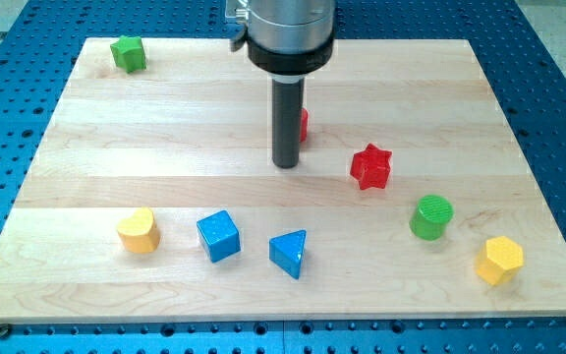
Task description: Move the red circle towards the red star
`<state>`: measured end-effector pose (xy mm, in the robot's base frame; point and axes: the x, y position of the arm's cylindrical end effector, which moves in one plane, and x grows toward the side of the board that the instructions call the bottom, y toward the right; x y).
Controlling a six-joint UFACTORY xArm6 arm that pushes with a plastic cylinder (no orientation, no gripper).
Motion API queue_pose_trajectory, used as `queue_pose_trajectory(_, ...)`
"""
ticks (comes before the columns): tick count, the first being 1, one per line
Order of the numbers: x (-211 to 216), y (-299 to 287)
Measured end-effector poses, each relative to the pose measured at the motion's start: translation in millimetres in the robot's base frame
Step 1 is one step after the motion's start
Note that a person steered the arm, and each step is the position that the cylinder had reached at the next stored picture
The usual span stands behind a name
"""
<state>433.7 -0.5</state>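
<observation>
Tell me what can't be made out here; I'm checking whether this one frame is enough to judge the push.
- Red circle, camera view: mostly hidden behind the rod; only a red sliver shows, so its shape is not readable.
- Contact between my tip and that red block: cannot tell, the rod covers the meeting point.
- Arm above the tool mount: cut off by the view's top edge.
- Red star: fully visible, toward the view's right of my tip.

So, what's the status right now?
My tip down beside red circle, which is mostly hidden behind rod. Red star off to view's right. Nothing between them.
</observation>
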Motion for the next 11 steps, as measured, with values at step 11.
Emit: queue_pose_trajectory(11,-13,-256)
